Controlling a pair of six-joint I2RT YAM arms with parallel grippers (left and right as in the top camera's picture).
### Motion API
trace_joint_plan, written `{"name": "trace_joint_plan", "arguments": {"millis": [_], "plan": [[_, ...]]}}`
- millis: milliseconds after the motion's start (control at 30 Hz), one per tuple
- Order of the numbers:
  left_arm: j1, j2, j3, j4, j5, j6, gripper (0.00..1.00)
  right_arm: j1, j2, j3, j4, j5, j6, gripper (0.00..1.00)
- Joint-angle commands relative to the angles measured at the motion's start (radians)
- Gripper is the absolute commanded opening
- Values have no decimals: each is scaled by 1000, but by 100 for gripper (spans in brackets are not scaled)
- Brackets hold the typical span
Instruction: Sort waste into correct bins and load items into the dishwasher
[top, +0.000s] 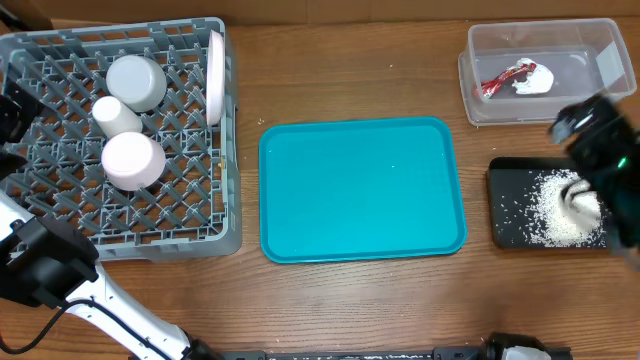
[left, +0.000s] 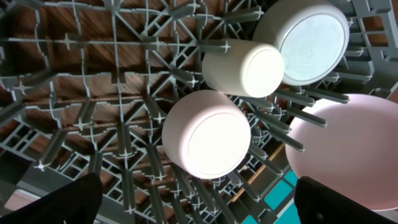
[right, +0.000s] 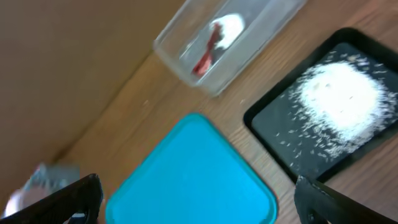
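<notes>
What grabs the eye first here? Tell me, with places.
The bright teal tray lies bare in the middle. Right of it, white rice grains heap on the black tray, a red wrapper in the clear tub behind. At left, the grey rack holds upturned dishes.

Reaches in with the left arm (top: 110, 305) from the lower left, white link rising to a black wrist. Holds the left gripper (left: 199, 208) spread wide, dark fingers (left: 56, 202) at either side, nothing between. Brings the right arm (top: 600, 145) in at the right edge. Holds the right gripper (right: 202, 205) equally wide, empty, pointing downward.
</notes>
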Motion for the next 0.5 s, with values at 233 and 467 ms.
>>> {"name": "trace_joint_plan", "arguments": {"millis": [233,467], "plan": [[-7,-18,0,-2,-7,-9,100,162,-375,-507,188,-32,-19,100],[-7,-18,0,-2,-7,-9,100,185,-541,-757,379,-188,-103,100]]}}
